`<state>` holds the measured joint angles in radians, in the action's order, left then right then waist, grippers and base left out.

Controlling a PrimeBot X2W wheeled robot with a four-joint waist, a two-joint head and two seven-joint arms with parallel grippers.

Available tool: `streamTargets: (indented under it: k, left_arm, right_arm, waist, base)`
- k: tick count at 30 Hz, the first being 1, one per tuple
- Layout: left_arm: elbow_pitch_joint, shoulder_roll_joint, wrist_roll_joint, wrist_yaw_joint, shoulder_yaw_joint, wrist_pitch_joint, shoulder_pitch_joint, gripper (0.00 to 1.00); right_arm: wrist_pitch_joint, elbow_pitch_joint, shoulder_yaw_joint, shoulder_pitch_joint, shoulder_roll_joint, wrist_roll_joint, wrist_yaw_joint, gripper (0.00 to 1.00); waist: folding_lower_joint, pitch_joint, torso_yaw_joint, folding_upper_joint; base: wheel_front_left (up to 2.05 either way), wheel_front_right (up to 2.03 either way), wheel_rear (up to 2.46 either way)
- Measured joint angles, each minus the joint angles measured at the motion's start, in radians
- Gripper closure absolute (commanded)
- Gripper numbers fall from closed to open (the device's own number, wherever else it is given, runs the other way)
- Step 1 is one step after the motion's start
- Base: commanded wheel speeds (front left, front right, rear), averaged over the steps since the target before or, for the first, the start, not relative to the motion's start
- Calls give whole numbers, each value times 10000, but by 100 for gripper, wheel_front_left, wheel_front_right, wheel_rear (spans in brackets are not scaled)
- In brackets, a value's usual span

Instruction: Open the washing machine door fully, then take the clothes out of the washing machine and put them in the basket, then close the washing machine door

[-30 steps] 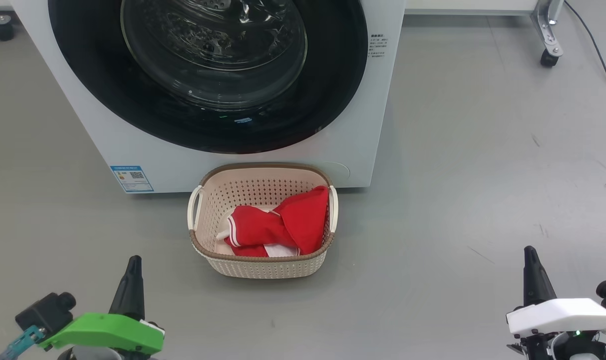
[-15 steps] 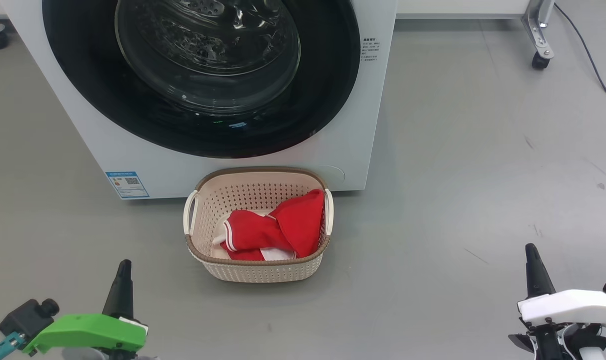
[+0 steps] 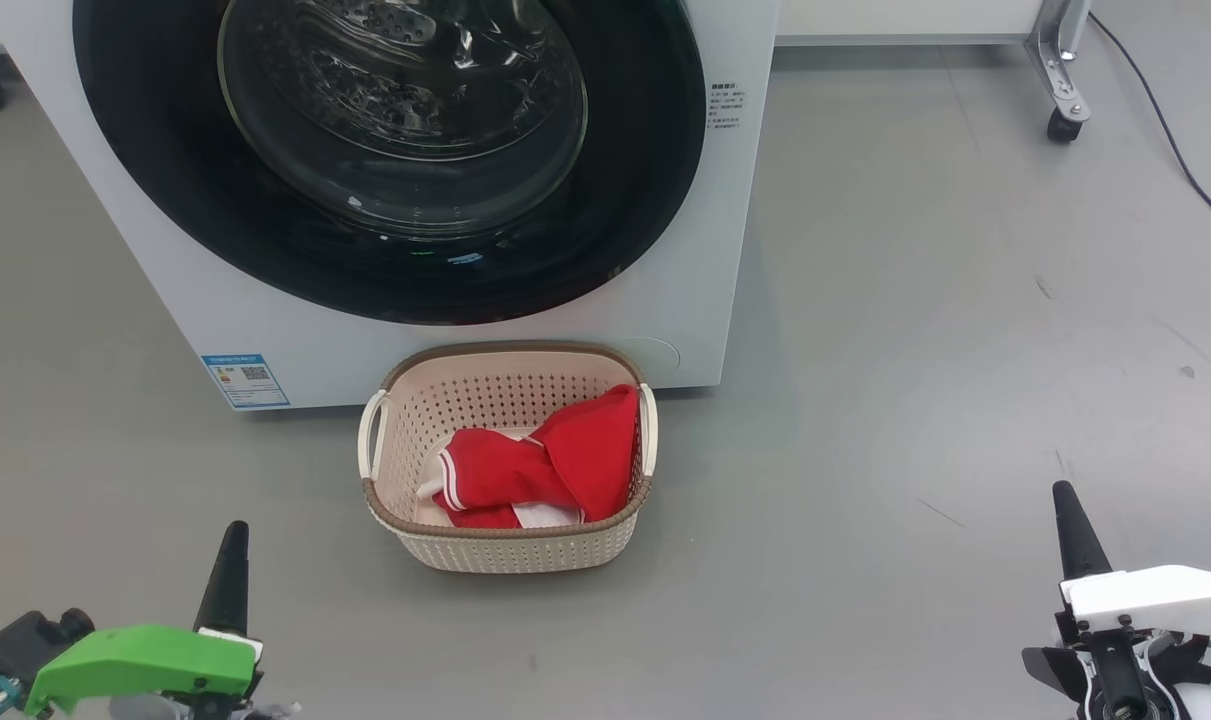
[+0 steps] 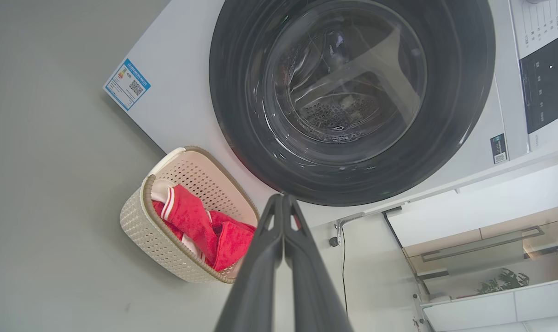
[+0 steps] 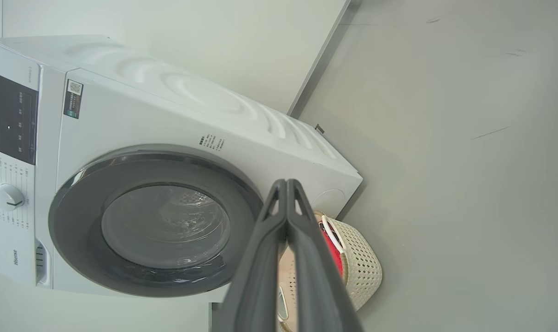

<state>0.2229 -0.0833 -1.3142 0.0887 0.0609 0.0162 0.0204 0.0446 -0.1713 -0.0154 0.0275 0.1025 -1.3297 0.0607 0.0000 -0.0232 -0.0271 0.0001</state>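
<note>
Green plastic covers my left wrist, and from it my left gripper rises at the bottom left of the head view, jaws pressed together on nothing. My right gripper, under a white shell, stands at the bottom right, likewise clenched and empty. Both hang over grey floor, well apart from everything else. Farther on, between them, sits the basket, cream with a brown rim, close against the washing machine; whether they touch I cannot tell. The clothes lie inside it, bright red with white striped trim, bunched toward its right side. Behind, the washing machine door sits shut on the white front, a glossy black rim around bulging clear glass. My left wrist view adds the perforated drum behind the glass and a dark control panel. My right wrist view adds a dial and the machine's embossed side.
</note>
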Motion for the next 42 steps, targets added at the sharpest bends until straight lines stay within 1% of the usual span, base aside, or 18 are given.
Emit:
streamTargets:
  k: [6, 27, 42]
  left_arm:
    - [82, 17, -612, 59, -174, -153, 12, 100]
    - [410, 54, -3296, 299, -780, -775, 215, 100]
    - [491, 65, -3390, 311, -830, -775, 240, 100]
  right_arm:
    - [-157, -148, 90, -90, 0, -677, 102, 100]
    - [-704, -763, 456, -670, -2, -3494, 514, 100]
    - [-746, -876, 476, -712, -4, -3524, 518, 100]
  waist:
    - [0, 38, 53, 0]
    - [0, 197, 269, 0]
    - [0, 200, 270, 0]
  base:
    - [0, 0, 0]
    - [0, 0, 0]
    - [0, 0, 0]
